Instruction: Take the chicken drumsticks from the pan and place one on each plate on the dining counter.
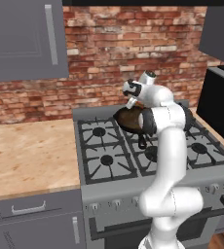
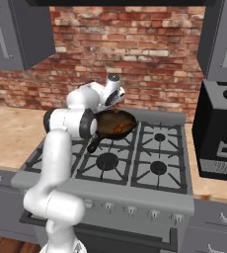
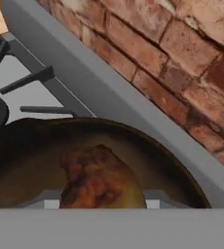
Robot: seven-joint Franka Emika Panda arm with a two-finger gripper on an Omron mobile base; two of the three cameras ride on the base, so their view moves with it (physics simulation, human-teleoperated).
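Red brick wall (image 2: 150, 54) backs a grey gas stove (image 2: 135, 163) with six burners, wooden worktop (image 1: 26, 155) to its left and a black appliance (image 2: 219, 133) well to its right. One pan (image 2: 116, 124) sits on a rear burner, directly under the gripper (image 2: 116, 99). One chicken drumstick (image 3: 97, 177) lies just ahead of the hand; the gripper's fingertips show on either side of it, but whether it grips it, I cannot tell.

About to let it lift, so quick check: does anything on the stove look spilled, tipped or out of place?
Nothing stands out. The pan sits level on a rear burner of the stove, handle pointing forward, and a chicken drumstick lies inside it. No spills show on the grates or the wooden worktop.
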